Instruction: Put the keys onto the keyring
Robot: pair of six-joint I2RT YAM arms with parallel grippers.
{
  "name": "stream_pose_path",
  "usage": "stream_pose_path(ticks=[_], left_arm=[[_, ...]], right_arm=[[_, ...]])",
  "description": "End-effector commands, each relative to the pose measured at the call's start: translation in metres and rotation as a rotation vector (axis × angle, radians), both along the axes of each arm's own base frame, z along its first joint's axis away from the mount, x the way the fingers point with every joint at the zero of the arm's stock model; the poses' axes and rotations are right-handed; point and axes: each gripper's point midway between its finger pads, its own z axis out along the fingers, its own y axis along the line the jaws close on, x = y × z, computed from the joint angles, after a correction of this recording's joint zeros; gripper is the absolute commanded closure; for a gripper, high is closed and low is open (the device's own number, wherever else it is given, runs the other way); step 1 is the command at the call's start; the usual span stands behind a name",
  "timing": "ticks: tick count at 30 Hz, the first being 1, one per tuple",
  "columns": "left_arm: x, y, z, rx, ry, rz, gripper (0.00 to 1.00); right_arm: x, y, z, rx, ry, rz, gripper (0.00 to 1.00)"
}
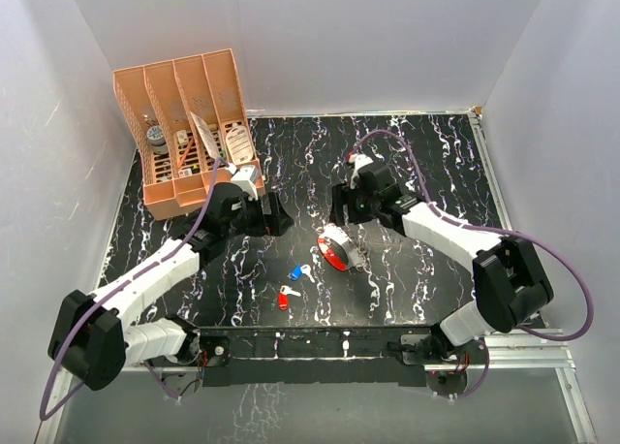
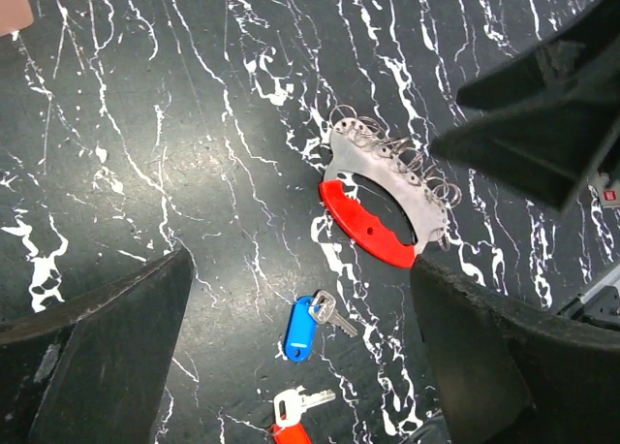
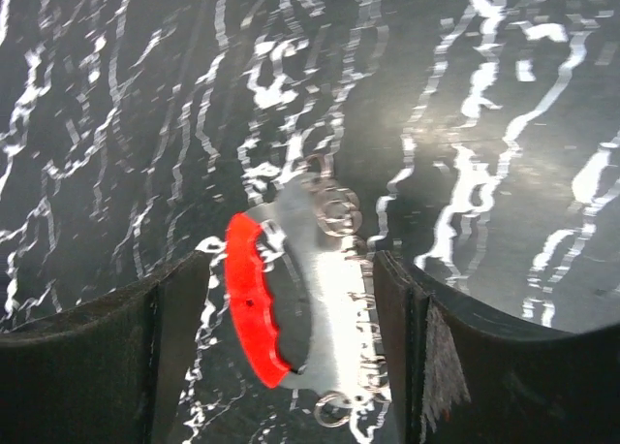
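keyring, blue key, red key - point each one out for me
keyring point(image 2: 360, 221), left wrist view, on the red curved strip
blue key point(image 2: 301, 330), left wrist view, on the blue plastic head
red key point(image 1: 284, 300), top external view, on the red head

Light is bright and even with only soft shadows; the left wrist view is sharp, the right wrist view is blurred, and the keyring point(image 3: 254, 308) on the table below the right gripper point(image 3: 293, 265) glares white.
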Motion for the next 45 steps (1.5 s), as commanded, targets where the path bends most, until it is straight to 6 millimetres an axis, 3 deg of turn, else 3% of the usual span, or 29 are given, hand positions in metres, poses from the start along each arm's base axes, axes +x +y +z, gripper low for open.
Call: stream_pose_path(ticks=[1,8,12,20,23,27,31,37,45], left_arm=[[0.011,0.005,0.009,0.008,-0.046,0.060,0.02],[0.015,0.032,0.026,0.013,-0.099,0.217,0.01],[0.014,0.034,0.026,0.013,-0.092,0.228,0.01],[0.013,0.032,0.020,0.006,-0.081,0.223,0.01],[0.015,0.032,0.021,0.016,-0.079,0.224,0.01],[0.014,0.032,0.021,0.008,-0.077,0.226,0.01],[0.011,0.030,0.019,-0.013,-0.072,0.225,0.01],[0.008,0.033,0.018,-0.010,-0.070,0.230,0.01],[0.006,0.035,0.011,-0.004,-0.058,0.236,0.01]], right_arm=[[-0.012,0.036,0.024,0.045,-0.086,0.133,0.37],[-0.051,0.069,0.011,0.060,-0.068,0.290,0.46],[-0.047,0.064,0.004,0.014,-0.061,0.248,0.48],[-0.053,0.069,0.007,0.008,-0.058,0.278,0.52],[-0.045,0.061,0.004,-0.016,-0.066,0.204,0.51],[-0.021,0.040,-0.010,-0.108,-0.035,0.052,0.50],[0.001,0.030,-0.024,-0.126,-0.006,0.006,0.51],[0.024,0.025,-0.029,-0.138,-0.018,-0.021,0.53],[0.037,0.033,-0.034,-0.065,0.007,-0.024,0.56]])
